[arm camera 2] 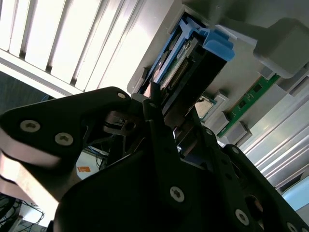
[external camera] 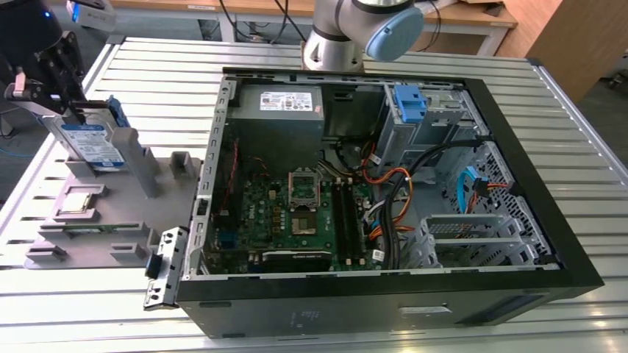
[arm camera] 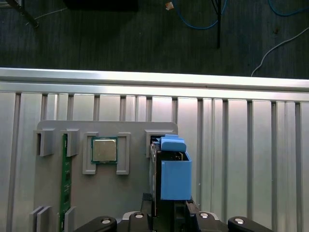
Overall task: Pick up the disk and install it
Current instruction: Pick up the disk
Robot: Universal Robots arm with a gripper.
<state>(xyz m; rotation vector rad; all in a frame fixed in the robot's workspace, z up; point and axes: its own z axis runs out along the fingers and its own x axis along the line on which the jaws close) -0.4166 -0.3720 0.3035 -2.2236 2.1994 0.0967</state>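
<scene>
my hand (external camera: 67, 109) at top edge of the disk (external camera: 90, 143), upright in grey holder (external camera: 147, 184) — pinching the disk. judged stiff, dense, shock-sensitive; hold by blue frame (arm camera: 175, 181).

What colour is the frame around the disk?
The frame is bright blue, clearest in the first wrist view.

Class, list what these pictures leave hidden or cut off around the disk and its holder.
- Exterior view: the disk's lower edge, sunk in the grey holder.
- First wrist view: the disk's label, because the disk is seen edge-on, and part of the grey holder, cut off by the picture's edge.
- Second wrist view: much of the disk, behind the black body of the gripper.
</scene>
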